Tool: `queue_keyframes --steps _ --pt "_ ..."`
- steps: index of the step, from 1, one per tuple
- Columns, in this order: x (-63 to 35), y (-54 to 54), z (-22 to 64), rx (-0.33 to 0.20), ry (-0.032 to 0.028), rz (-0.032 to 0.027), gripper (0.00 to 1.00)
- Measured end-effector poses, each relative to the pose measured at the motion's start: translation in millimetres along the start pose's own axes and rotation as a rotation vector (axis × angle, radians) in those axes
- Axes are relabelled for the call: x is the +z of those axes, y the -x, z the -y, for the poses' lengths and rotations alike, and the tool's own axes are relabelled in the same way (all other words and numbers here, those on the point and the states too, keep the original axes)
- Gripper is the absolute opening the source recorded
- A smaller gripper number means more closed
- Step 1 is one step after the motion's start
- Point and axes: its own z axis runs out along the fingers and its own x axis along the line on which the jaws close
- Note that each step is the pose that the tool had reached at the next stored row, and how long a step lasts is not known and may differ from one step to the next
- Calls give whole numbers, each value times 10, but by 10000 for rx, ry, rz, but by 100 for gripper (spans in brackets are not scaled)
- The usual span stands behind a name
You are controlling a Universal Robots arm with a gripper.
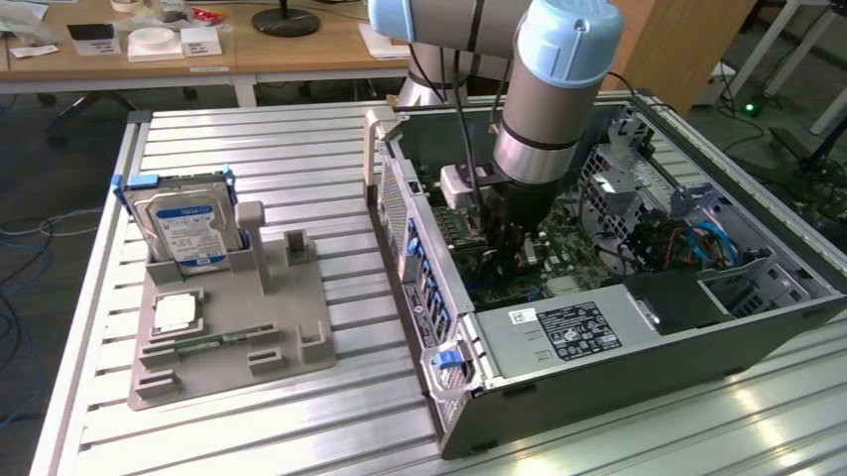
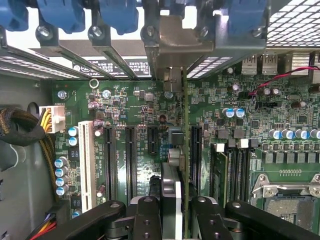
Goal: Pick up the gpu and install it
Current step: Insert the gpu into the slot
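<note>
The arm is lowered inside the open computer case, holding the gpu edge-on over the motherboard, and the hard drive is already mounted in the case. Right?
Not the hard drive: the exterior view shows it standing in the grey holder outside the computer case. The gripper does hold the gpu over the motherboard.

Green motherboard (image 2: 150,125) (blue clips (image 2: 117,15))

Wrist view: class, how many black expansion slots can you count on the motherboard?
4: two long black slots beside the white slot, one short, one past the gpu. More may be hidden.
</note>
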Motion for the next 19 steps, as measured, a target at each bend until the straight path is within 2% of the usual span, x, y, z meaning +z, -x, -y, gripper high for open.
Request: queue_keyframes --steps 19 --pt "50 0 -2 1 -4 4 28"
